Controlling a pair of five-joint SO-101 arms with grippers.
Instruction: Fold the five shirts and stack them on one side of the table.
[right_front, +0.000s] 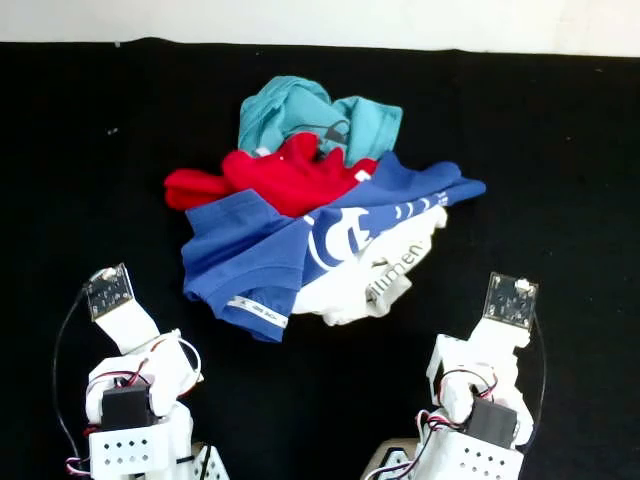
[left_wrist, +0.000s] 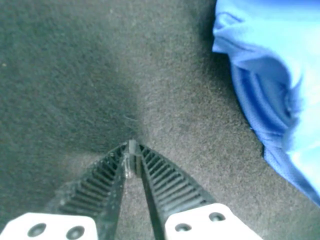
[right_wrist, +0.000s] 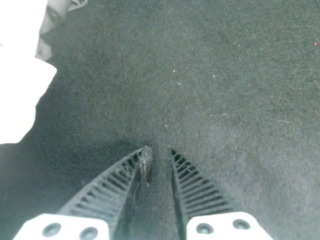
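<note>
shirts (right_front: 262, 250) lie in one heap; left fingers (left_wrist: 100, 186) clenched tip to tip, right fingers (right_wrist: 200, 191) slightly parted

robot test bench: black cloth table (right_front: 560, 150), white wall (right_front: 450, 20) behind.

Heaped shirts (right_front: 318, 205), each partly hidden.
Blue cloth (right_front: 245, 255) covers much of the white shirt (right_front: 372, 288), one blue shirt or two cannot be told; the red shirt (right_front: 285, 178) overlaps the teal shirt (right_front: 295, 108).
</note>
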